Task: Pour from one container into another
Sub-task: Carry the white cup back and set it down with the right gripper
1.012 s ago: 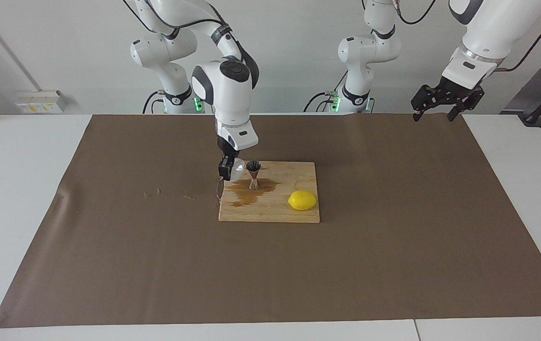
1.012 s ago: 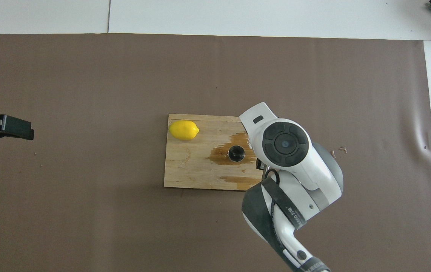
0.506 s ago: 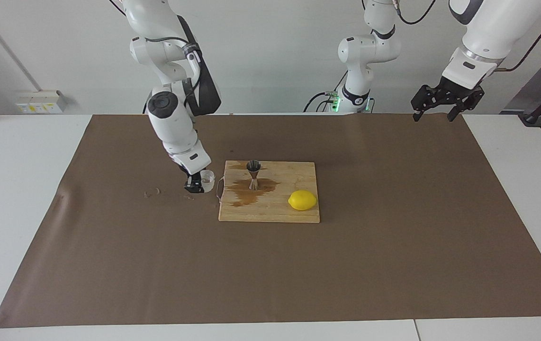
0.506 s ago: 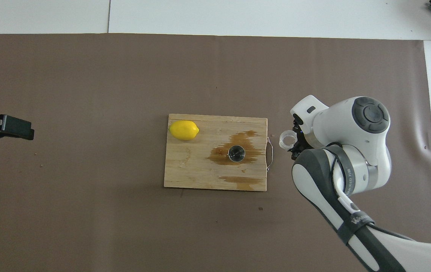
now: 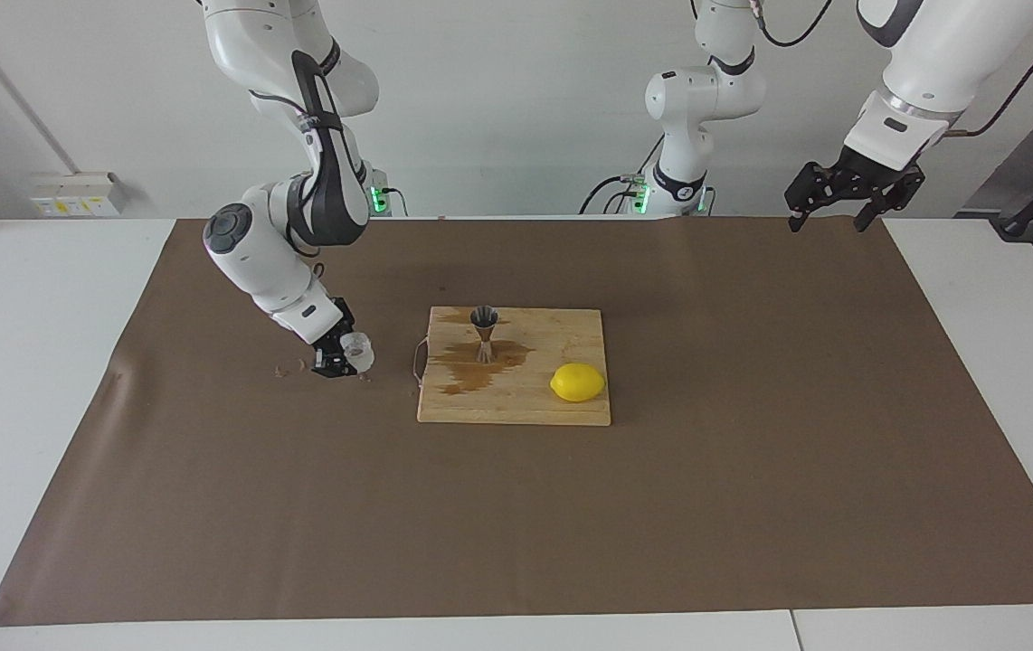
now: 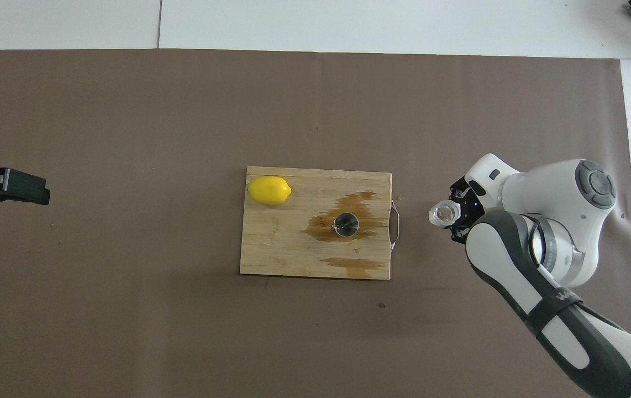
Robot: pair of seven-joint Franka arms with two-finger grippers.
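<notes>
The cup [image 5: 357,351] [image 6: 443,214] is small, squat and round, of translucent whitish plastic, wider than tall. It is tilted, low over the brown mat just off the board's handled end, toward the right arm's end of the table; whether it touches the mat cannot be told. The jigger [image 5: 484,333] [image 6: 346,225] is shiny steel, hourglass-shaped with a narrow waist. It stands upright on the board in a brown wet patch, its open mouth up, well apart from the cup

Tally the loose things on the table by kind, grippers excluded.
Plastic cup: 1
Steel jigger: 1
Lemon: 1
Wooden cutting board: 1
Total: 4
</notes>
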